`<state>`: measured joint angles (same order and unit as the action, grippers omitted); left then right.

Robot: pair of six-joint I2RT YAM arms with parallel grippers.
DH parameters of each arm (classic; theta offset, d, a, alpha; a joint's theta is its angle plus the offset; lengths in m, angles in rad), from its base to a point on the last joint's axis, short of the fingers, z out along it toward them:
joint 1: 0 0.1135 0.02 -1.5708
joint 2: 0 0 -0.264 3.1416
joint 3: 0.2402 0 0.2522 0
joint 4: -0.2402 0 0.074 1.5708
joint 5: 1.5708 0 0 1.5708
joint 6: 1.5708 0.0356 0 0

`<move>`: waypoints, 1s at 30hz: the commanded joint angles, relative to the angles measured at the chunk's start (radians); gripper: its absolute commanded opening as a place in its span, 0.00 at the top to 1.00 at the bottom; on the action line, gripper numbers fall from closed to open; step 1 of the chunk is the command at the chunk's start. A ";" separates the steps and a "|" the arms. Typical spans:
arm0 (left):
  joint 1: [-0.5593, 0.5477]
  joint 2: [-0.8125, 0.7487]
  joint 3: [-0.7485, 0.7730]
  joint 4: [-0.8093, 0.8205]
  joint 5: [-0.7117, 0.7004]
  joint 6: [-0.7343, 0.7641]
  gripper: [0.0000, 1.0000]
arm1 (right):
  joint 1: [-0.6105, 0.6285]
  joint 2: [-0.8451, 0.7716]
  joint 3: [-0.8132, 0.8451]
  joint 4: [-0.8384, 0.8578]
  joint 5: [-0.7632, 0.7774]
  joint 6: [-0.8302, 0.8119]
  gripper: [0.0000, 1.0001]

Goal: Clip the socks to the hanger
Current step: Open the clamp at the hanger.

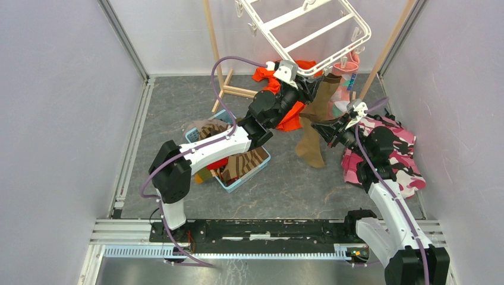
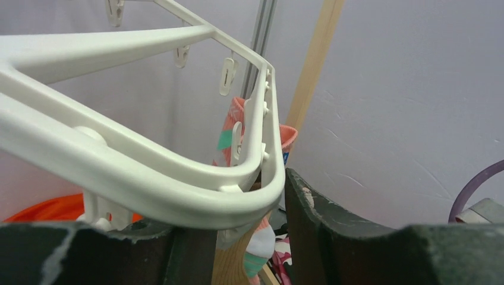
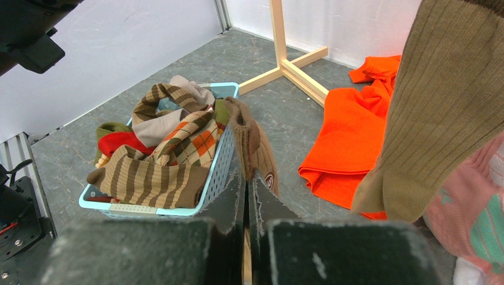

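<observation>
The white hanger hangs tilted at the back. My left gripper is raised to its near corner. In the left wrist view the hanger's rim lies between my jaws, against the right finger. A pink sock with teal patches hangs on the hanger's far side and also shows in the left wrist view. A brown ribbed sock hangs by the near corner. My right gripper is shut on another brown sock, which drapes down to the floor.
A light blue basket holds several striped, argyle and red socks. An orange garment lies behind it. A pink camouflage cloth lies at the right. The wooden stand frames the hanger.
</observation>
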<state>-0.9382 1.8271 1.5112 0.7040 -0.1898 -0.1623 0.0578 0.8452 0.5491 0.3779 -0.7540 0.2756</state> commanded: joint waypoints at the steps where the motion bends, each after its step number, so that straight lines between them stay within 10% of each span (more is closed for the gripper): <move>1: -0.002 0.012 0.060 0.001 -0.035 0.073 0.55 | -0.004 -0.014 0.003 0.016 0.015 0.014 1.00; 17: -0.002 -0.005 0.096 -0.098 -0.011 0.031 0.96 | -0.004 -0.023 0.008 0.007 0.019 0.006 1.00; 24: -0.002 -0.014 0.076 -0.098 -0.024 0.018 0.48 | -0.003 -0.022 0.008 0.008 0.019 0.005 1.00; 30: -0.002 -0.005 0.077 -0.098 -0.011 0.033 0.34 | -0.003 -0.021 0.008 0.006 0.020 0.003 1.00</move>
<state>-0.9398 1.8389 1.5715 0.5991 -0.2005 -0.1635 0.0578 0.8368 0.5491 0.3710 -0.7540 0.2752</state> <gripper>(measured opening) 0.652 0.011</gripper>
